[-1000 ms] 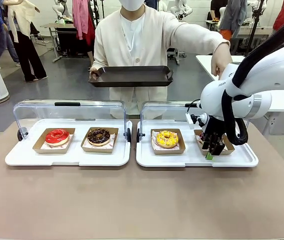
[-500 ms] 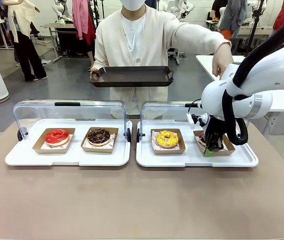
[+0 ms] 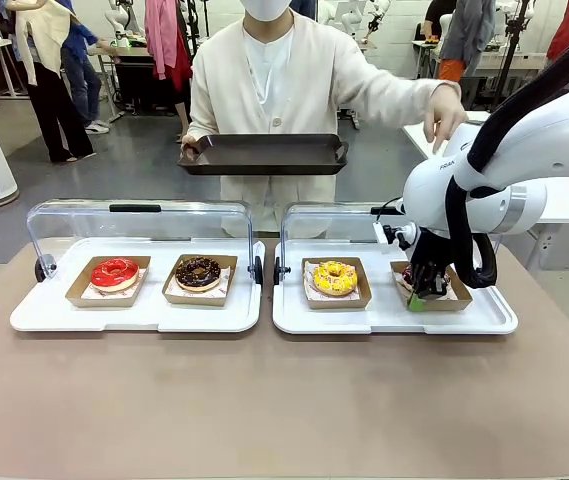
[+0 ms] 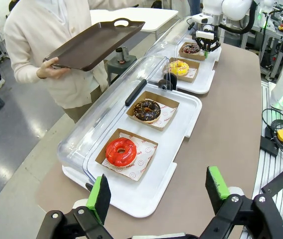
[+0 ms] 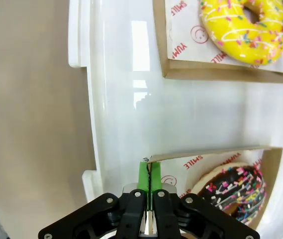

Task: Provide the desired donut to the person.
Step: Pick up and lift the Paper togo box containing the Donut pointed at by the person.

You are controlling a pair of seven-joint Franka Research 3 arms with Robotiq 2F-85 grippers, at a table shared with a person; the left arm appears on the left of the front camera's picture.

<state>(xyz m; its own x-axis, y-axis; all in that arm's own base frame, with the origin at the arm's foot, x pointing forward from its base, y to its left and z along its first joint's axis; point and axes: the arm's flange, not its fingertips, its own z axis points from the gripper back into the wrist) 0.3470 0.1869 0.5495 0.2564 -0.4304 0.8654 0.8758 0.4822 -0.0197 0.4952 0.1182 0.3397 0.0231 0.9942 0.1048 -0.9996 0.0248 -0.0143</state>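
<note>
The right fingers point(image 5: 142, 174) are pressed together on the near rim of a cardboard tray point(image 5: 211, 151), pinching its thin wall between the green pads at one corner. That cardboard tray holds a dark sprinkled donut point(image 5: 233, 191) and sits at the outer end of the right white tray point(image 3: 384, 318), beside the yellow donut point(image 3: 334, 276) in its own cardboard holder. In the front view the right arm hangs over this end of the tray, fingers pointing down at the holder's front edge. The left white tray point(image 3: 134, 318) carries a red donut point(image 3: 114, 272) and a chocolate donut point(image 3: 198, 271). Both clear lids point(image 3: 139, 225) stand raised behind the trays. The left fingers point(image 4: 99, 196) are spread wide and hold nothing, above the worktop point(image 3: 264, 400) just off the end of the left white tray. The person point(image 3: 264, 80) stands at the far side, one hand point(image 3: 190, 147) gripping a dark serving tray point(image 3: 264, 153) held level at waist height, the other hand point(image 3: 444, 110) raised above the right arm.
</note>
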